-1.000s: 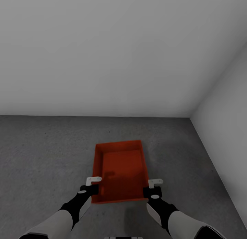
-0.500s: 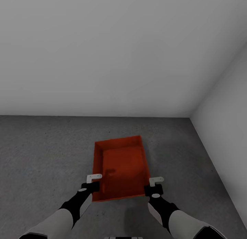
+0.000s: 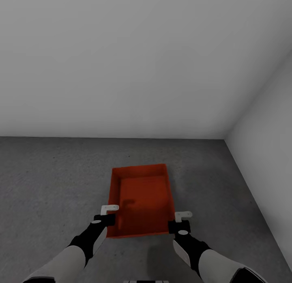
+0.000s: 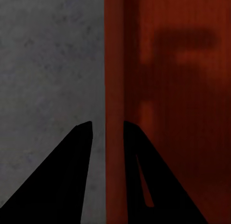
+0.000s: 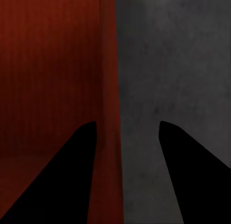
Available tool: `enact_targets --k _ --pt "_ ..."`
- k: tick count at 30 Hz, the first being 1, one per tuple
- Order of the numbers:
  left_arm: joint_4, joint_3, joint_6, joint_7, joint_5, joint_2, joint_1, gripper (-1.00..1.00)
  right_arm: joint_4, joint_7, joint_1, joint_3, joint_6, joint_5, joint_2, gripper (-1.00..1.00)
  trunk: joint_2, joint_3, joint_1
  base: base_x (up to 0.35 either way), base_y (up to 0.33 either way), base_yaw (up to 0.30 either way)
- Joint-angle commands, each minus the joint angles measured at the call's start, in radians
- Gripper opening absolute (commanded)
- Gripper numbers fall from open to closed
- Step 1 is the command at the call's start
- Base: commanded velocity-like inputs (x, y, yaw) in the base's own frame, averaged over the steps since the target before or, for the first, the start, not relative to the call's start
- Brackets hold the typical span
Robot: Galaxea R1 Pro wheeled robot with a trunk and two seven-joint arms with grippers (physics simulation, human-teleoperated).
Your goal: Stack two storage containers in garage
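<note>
One orange-red storage container (image 3: 142, 200) sits open side up on the dark grey concrete floor (image 3: 48, 185) of the garage, straight ahead of me. My left gripper (image 3: 108, 220) straddles its left wall near the front corner. In the left wrist view (image 4: 108, 124) the jaws stand slightly apart, one finger against the wall (image 4: 114, 65), with a strip of floor beside the other. My right gripper (image 3: 179, 226) straddles the right wall. The right wrist view (image 5: 128, 122) has it wide open, the wall (image 5: 109, 65) lying next to one finger.
A plain white wall (image 3: 121, 72) rises behind the container. A second white wall (image 3: 267, 153) closes the right side and meets it in a corner. Bare concrete stretches left of the bin and ahead of it.
The container was tipped and slightly turned half a second ago; it now lies level and a little lower. Both grippers have stayed at its side walls.
</note>
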Motion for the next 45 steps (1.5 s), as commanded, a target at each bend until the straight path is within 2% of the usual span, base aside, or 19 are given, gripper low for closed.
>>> enact_targets --k 1,43,45 --pt "-0.006 0.004 -0.065 0.012 -0.008 0.001 0.0 -1.0 0.014 -0.013 -0.001 -0.011 -0.004 -0.025 -0.001 -1.0 0.0 -0.001 0.0 0.0 0.0 0.0" --pt "-0.009 0.004 -0.064 0.009 -0.007 0.001 0.0 -1.0 0.014 -0.013 -0.001 -0.011 -0.004 -0.025 -0.001 -1.0 0.0 -0.001 0.0 0.0 0.0 0.0" --pt "-0.009 0.005 -0.063 0.008 -0.007 0.001 0.0 -1.0 0.014 -0.013 -0.001 -0.011 -0.004 -0.025 -0.001 -1.0 0.014 0.006 -0.008 0.0 0.0 0.0"
